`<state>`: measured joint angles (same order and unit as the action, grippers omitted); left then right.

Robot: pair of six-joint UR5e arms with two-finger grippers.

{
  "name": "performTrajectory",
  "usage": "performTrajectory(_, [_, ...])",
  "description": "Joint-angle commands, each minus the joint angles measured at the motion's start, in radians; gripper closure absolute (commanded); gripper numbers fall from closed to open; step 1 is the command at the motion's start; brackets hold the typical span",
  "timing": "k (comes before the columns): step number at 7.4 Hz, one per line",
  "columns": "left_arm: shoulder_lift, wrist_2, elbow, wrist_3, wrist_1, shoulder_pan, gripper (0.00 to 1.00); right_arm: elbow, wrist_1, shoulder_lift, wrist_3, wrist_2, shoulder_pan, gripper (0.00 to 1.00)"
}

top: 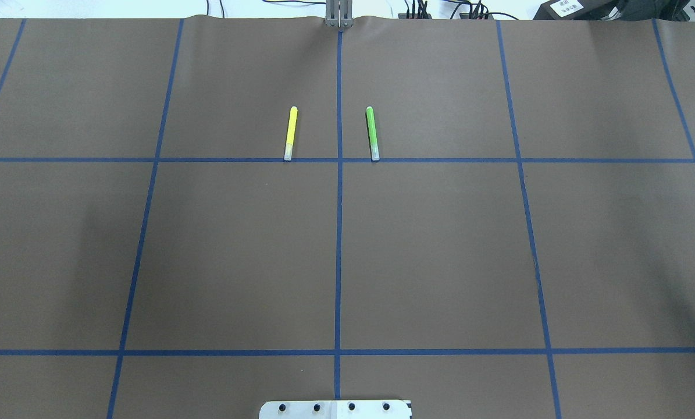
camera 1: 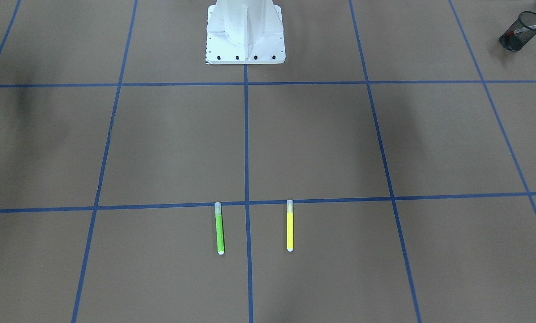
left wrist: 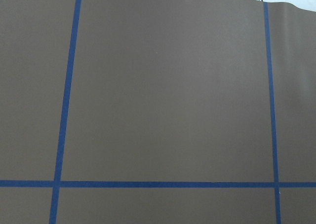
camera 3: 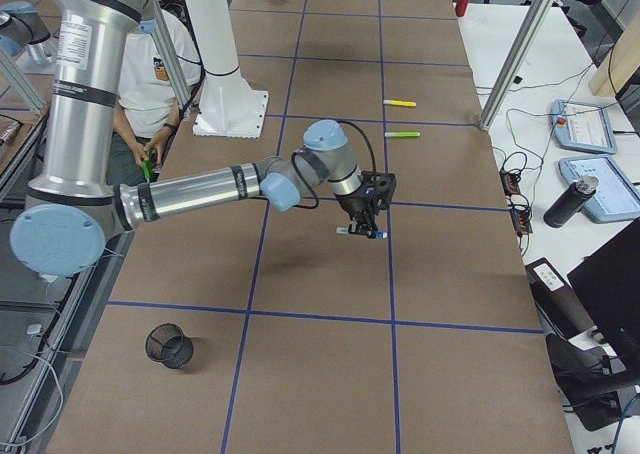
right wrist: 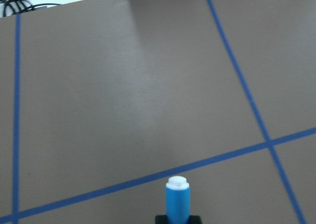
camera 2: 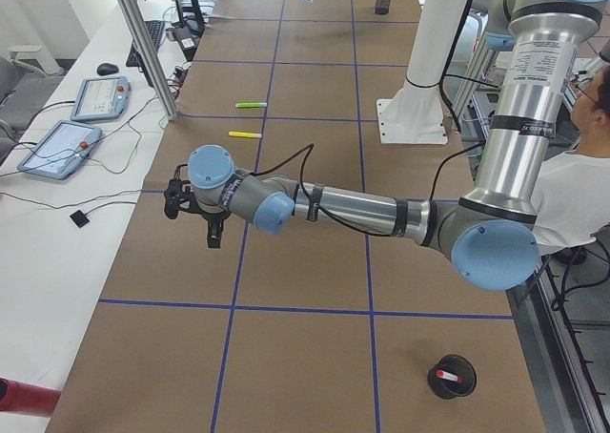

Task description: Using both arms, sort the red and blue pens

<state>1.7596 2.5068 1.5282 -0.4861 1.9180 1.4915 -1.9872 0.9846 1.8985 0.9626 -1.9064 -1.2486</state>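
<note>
Between left arm and right arm, open table runs from the base to the yellow marker and green marker.

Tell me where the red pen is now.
The red pen sits in the black mesh cup, in the top right corner of the front-facing view, at the end of the table on the robot's left.

You won't find any text here that you can read. The left arm and the right arm each carry dark print on the silver upper tube, too small to make out. The white label on the black box at the far right is blurred too.
</note>
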Motion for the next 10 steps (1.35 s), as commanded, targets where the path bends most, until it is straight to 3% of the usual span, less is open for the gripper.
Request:
performTrajectory(1, [0.003,0.000,-0.003,-0.002,-0.001,0.000,0.02,-0.004,-0.261,0.224,-0.007,0.004,-0.102,1.00])
performTrajectory(2, [0.004,0.000,-0.003,-0.002,-0.001,0.000,0.02,0.019,-0.411,0.319,-0.008,0.009,-0.153,1.00])
performTrajectory(4, [0.006,0.000,-0.003,-0.003,-0.001,0.000,0.02,0.219,-0.773,0.407,-0.054,0.010,-0.257,1.00])
performTrajectory(6, [0.006,0.001,0.003,-0.003,-0.001,0.000,0.02,0.240,-0.895,0.528,-0.238,-0.012,-0.413,1.00])
performTrajectory(7, [0.006,0.001,0.003,-0.003,-0.001,0.000,0.02,0.248,-0.970,0.586,-0.292,-0.067,-0.493,1.00])
performTrajectory(8, [0.006,0.000,0.003,-0.003,-0.001,0.000,0.02,0.322,-1.065,0.602,-0.402,-0.116,-0.568,1.00])
performTrajectory(10, [0.005,0.001,0.007,-0.005,-0.001,0.000,0.02,0.463,-1.269,0.599,-0.452,-0.167,-0.609,1.00])
